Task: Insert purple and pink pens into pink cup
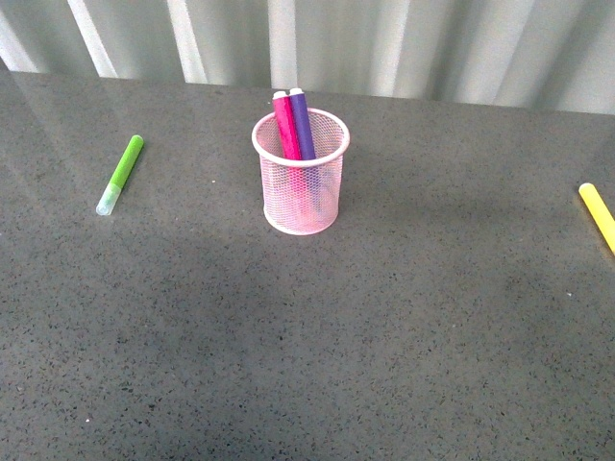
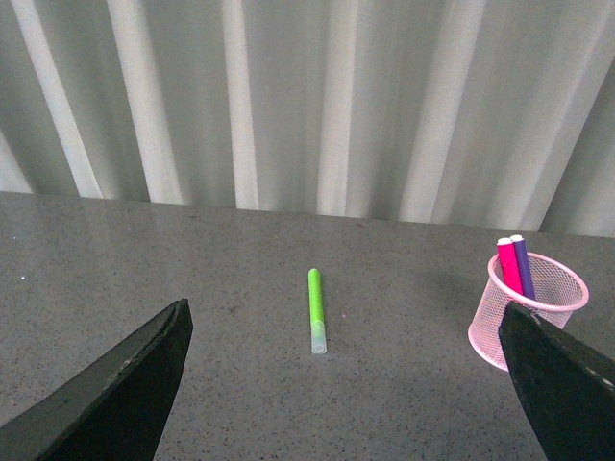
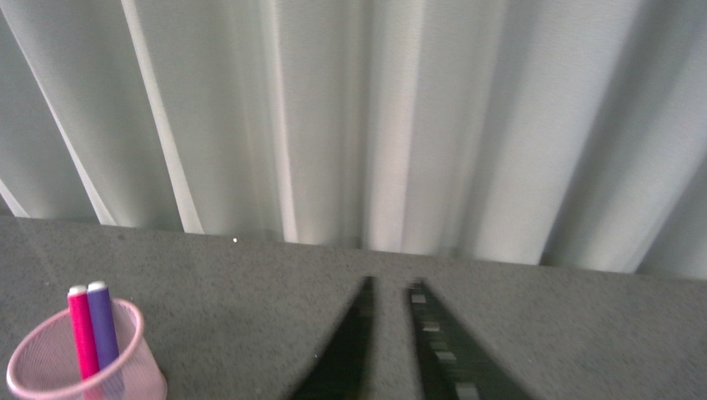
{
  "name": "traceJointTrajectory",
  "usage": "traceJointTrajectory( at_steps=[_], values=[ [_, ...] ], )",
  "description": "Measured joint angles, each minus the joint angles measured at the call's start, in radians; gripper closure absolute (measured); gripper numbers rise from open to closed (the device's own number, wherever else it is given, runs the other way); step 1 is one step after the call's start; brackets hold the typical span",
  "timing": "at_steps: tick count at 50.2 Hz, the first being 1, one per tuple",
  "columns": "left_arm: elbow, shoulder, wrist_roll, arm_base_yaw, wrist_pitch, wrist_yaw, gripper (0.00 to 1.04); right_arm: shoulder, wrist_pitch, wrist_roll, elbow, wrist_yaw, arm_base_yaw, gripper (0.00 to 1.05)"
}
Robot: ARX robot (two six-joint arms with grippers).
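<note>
The pink cup (image 1: 302, 182) stands upright near the middle of the grey table. Inside it the pink pen (image 1: 286, 126) and the purple pen (image 1: 302, 124) lean side by side against the far rim, their ends poking above it. Neither gripper shows in the front view. In the left wrist view my left gripper (image 2: 346, 360) is open, its fingers (image 2: 125, 389) wide apart with nothing between them, and the pink cup (image 2: 527, 312) sits beside its other finger. In the right wrist view my right gripper (image 3: 390, 292) is shut and empty, well away from the pink cup (image 3: 83, 362).
A lime green marker (image 1: 120, 174) lies on the table to the left of the cup. A yellow marker (image 1: 598, 215) lies at the right edge of the front view. A pale pleated curtain (image 1: 317, 43) hangs behind the table's far edge.
</note>
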Motion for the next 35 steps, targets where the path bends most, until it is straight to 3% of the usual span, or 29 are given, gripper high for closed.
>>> traceJointTrajectory(
  at_steps=[20,25,35],
  values=[
    [0.000,0.000,0.000,0.000,0.000,0.000,0.07,-0.257,-0.116,0.001,-0.145,-0.090,-0.100,1.01],
    [0.000,0.000,0.000,0.000,0.000,0.000,0.07,-0.321,-0.160,0.001,-0.164,-0.177,-0.166,1.01],
    [0.000,0.000,0.000,0.000,0.000,0.000,0.07,-0.398,-0.176,0.001,-0.207,-0.180,-0.192,1.01]
  ],
)
